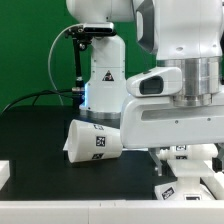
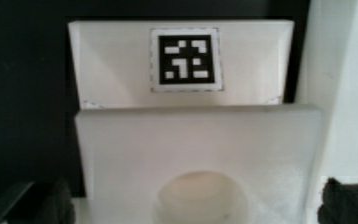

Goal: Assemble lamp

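The flat square lamp base (image 2: 194,150) fills the wrist view. It is white, with a round socket hole (image 2: 202,195) and a black-and-white tag (image 2: 186,60) on its far part. My gripper (image 2: 194,200) is open and straddles the base, with a dark finger (image 2: 34,200) just off each side edge. In the exterior view the gripper (image 1: 186,162) hangs low over the base (image 1: 190,186) at the front right. The tapered shade (image 1: 92,140) lies on its side on the black table, apart from the gripper on the exterior view's left. The bulb is partly hidden by the gripper.
The robot's white pedestal (image 1: 103,75), with cables, stands behind the shade. My own bulky arm (image 1: 170,110) hides the right of the table. A white edge (image 1: 4,172) shows at the front left, and a green backdrop is behind.
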Controlling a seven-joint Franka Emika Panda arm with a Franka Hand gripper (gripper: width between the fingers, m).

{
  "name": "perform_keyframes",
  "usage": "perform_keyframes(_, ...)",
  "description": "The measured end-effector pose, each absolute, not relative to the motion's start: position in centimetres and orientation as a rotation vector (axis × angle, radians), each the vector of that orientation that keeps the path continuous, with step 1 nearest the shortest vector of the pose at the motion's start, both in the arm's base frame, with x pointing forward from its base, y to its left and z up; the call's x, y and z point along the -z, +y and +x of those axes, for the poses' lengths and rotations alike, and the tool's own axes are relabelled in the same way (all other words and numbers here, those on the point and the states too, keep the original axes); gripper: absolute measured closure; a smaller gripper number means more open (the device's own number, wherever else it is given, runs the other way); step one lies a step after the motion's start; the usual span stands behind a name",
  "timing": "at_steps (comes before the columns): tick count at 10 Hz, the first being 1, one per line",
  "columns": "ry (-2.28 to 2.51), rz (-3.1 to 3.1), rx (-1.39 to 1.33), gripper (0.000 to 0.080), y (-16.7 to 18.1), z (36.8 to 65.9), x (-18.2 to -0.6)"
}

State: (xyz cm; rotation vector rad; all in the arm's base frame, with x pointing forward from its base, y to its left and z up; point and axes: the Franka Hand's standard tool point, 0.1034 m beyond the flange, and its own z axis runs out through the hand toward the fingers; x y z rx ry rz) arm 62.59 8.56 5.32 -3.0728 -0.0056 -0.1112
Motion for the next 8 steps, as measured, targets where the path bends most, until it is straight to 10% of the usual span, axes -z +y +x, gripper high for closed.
perform_keyframes(8,0.162,-3.064,0.039,0.01,10.4,61.2,-10.0)
